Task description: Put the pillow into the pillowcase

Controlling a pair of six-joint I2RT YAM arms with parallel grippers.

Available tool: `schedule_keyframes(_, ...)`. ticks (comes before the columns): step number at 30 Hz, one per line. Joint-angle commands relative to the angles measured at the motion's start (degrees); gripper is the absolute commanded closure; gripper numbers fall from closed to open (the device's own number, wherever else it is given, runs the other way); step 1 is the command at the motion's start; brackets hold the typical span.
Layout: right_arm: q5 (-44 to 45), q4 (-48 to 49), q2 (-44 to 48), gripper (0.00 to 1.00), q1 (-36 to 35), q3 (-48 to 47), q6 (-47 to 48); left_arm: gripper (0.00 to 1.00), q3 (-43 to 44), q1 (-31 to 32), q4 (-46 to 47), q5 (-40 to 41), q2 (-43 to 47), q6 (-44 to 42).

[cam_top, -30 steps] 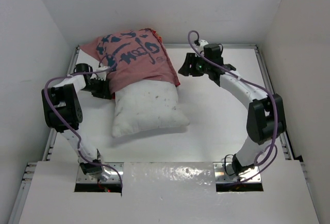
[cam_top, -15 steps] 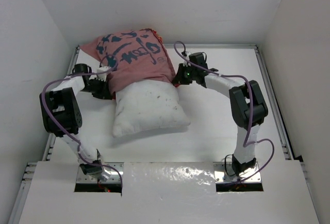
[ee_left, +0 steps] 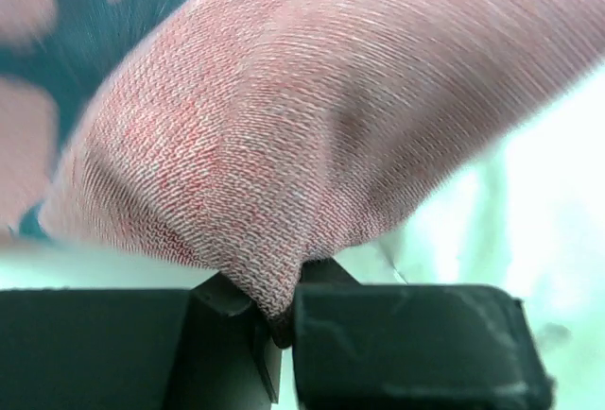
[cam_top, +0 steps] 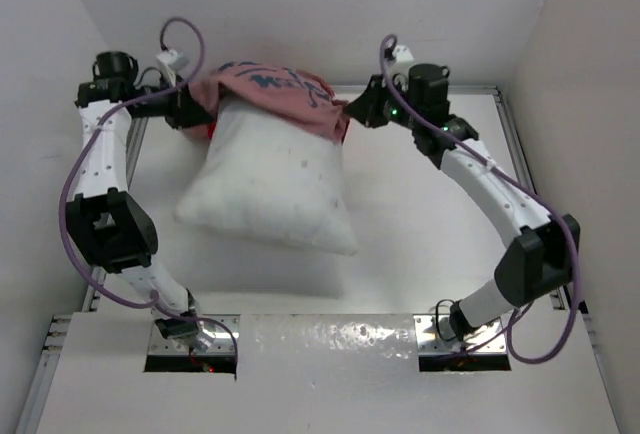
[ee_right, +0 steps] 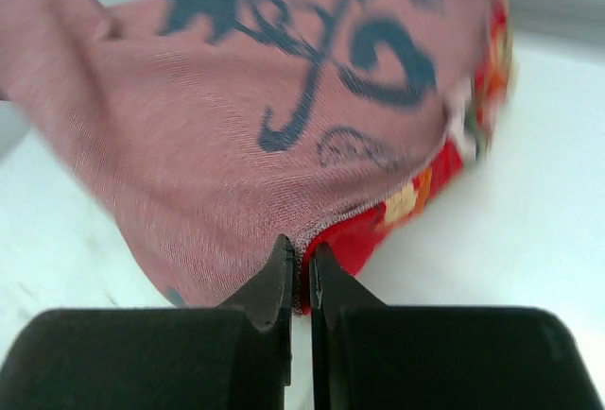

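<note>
- Over the far half of the white table [cam_top: 430,214], two robot arms hold a pillowcase [cam_top: 275,94] stretched between them, one arm at each side of its open end.
- At the left edge of the cloth, the left gripper [ee_left: 274,320] is pinched tight on a fold of the pillowcase. Its wrist camera shows pinkish weave bunched and squeezed between the two black fingers [ee_left: 236,353].
- At the right corner, the right gripper [ee_right: 301,282] is closed to a sliver on the hem. It grips where the faded pink side of the cloth meets the bright red printed side.
- Between the arms, the pillow [cam_top: 270,179] has its far end tucked inside the pillowcase. The case covers only a strip along that end.
- Most of the plump white pillow sticks out of the case toward the arm bases, tilted with its near right corner lowest in the overhead view.
- A soft shadow lies on the table under the pillow's near edge. Whether that edge touches the surface cannot be told.
- The pillowcase shows mostly its pale pink side with dark blue marks, and red shows at the right corner.
- Purple cables [cam_top: 80,164] loop along both arms.
</note>
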State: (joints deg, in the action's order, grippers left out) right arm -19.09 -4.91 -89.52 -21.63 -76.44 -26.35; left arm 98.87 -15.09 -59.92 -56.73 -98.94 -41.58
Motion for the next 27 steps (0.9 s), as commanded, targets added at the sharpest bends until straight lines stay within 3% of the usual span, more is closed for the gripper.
schedule_keyframes(1,-2.9,9.4,6.6,1.0,3.1,-8.5,-1.8,1.0,11.6,-3.1,5.6,-20.8,1.2,15.5)
schedule_keyframes(3,-6.0,12.8,7.6,1.0,5.2,-10.2,-7.9,1.0,11.2,-4.5,24.0,-26.8,1.4,37.8)
schedule_keyframes(4,-8.0,18.9,7.3,1.0,8.8,-11.8,-11.8,1.0,9.0,-4.8,55.4,-28.9,1.9,70.3)
schedule_keyframes(5,-11.3,23.4,6.9,1.0,11.4,-12.5,-23.6,1.0,5.7,-4.8,72.3,-27.8,2.6,84.4)
schedule_keyframes(6,-12.3,33.5,5.1,1.0,16.4,-13.2,-30.7,1.0,6.0,-5.2,83.4,-25.3,2.3,93.7)
schedule_keyframes(7,-12.4,37.4,3.8,1.0,18.6,-15.8,-36.9,1.0,8.3,-6.4,89.2,-24.0,1.5,100.9)
schedule_keyframes(8,-11.7,39.0,2.4,1.0,20.6,-18.4,-44.2,1.0,19.8,-6.9,84.8,-22.7,-2.8,100.3)
schedule_keyframes(9,-10.9,38.8,1.0,1.0,21.4,-21.7,-45.1,1.0,27.8,-7.3,79.3,-21.2,-6.4,99.4)
schedule_keyframes(10,-9.6,34.5,-1.0,1.0,23.2,-28.1,-44.2,1.0,34.0,-8.6,80.7,-17.1,-9.7,104.5)
schedule_keyframes(11,-6.3,31.0,-1.8,1.0,23.1,-30.8,-40.7,1.0,32.3,-9.2,87.0,-14.8,-9.0,106.9)
schedule_keyframes(12,-5.4,28.8,-2.4,1.0,22.8,-33.0,-40.4,1.0,32.6,-9.5,85.1,-10.6,-8.6,105.0)
schedule_keyframes(13,-5.0,27.6,-2.9,1.0,22.2,-34.1,-40.9,1.0,35.1,-9.4,74.4,-9.1,-9.0,99.4)
schedule_keyframes(16,-2.5,25.7,-1.2,1.0,19.4,-35.2,-39.8,1.0,35.4,-8.9,75.6,-8.5,-7.9,101.5)
schedule_keyframes(17,-1.2,23.8,-0.8,1.0,18.4,-37.0,-35.0,1.0,36.8,-8.9,78.2,-8.1,-7.7,103.2)
schedule_keyframes(20,3.5,17.0,0.0,1.0,14.5,-46.8,-26.9,1.0,48.1,-9.1,79.5,-3.4,-6.6,100.2)
schedule_keyframes(21,4.0,14.3,0.7,1.0,14.2,-47.6,-26.3,1.0,48.3,-9.0,77.2,-1.3,-5.2,98.2)
schedule_keyframes(23,5.1,12.6,7.8,1.0,13.8,-37.8,-25.2,1.0,36.9,-7.9,71.0,-0.8,1.9,90.4)
schedule_keyframes(24,6.9,19.7,10.7,1.0,12.4,-30.0,-25.8,1.0,32.1,-6.5,67.9,-2.1,3.6,88.2)
schedule_keyframes(25,9.7,22.9,12.0,1.0,12.1,-20.7,-27.3,1.0,27.5,-5.1,70.5,-2.6,3.1,90.7)
schedule_keyframes(26,9.9,23.1,9.5,1.0,12.1,-23.5,-26.2,1.0,29.5,-6.5,77.0,-2.4,1.0,98.5)
schedule_keyframes(27,10.0,12.0,4.7,1.0,12.0,-46.7,-23.3,1.0,49.9,-11.5,89.8,1.1,-8.5,113.6)
